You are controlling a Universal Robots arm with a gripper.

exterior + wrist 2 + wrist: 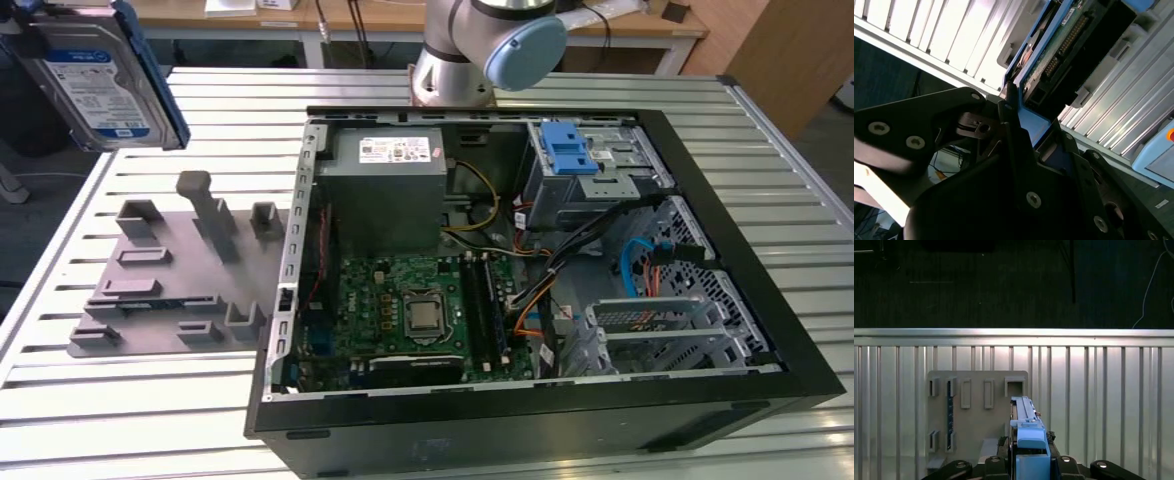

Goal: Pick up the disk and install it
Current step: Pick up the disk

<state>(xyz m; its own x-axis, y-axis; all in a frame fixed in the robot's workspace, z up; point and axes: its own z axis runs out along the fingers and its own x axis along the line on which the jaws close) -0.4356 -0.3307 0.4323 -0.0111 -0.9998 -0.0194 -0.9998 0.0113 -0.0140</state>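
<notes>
The disk (100,75), a silver hard drive with a white-and-blue label and blue rails, hangs in the air at the exterior view's upper left, above the slatted table and the grey fixture plate (174,270). In the first wrist view my gripper (1031,460) is shut on the disk's blue rail (1029,430), with the fixture plate (976,410) below it. In the second wrist view the black fingers (1014,125) clamp the blue edge of the disk (1064,55), whose green circuit board faces the camera.
An open black computer case (747,300) lies on the table at the exterior view's right. Inside are a silver cage with a blue latch (574,160), a grey metal box (387,190), a green board and cables. The arm's base (467,50) stands behind the case.
</notes>
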